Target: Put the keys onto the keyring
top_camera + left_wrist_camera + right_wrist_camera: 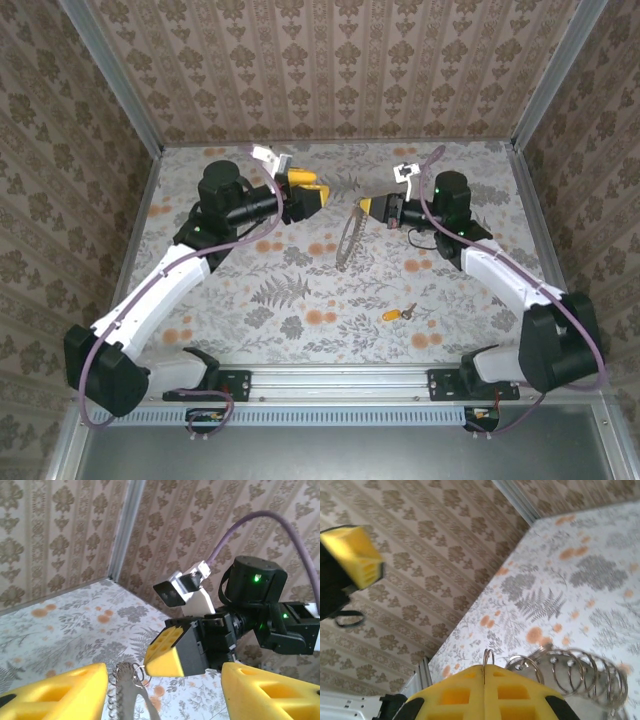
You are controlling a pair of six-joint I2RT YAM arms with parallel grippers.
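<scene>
- From above, your left tool (312,196) stands open and empty, near the right tool (367,207), which pinches the keyring (347,245) by its top. The key (398,313) lies on the surface (250,330), well apart from both.
- On your left wrist view, the yellow fingers (60,690) are spread either side of the keyring.
- On your right wrist view, the closed fingers (520,695) grip a wire loop of the keyring.

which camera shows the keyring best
Top external: the keyring shows in full, a long narrow loop hanging from the right gripper. Right wrist gives a close, partly blurred look at its coils beside the shut fingers. Left wrist catches its upper end at the bottom edge.
</scene>
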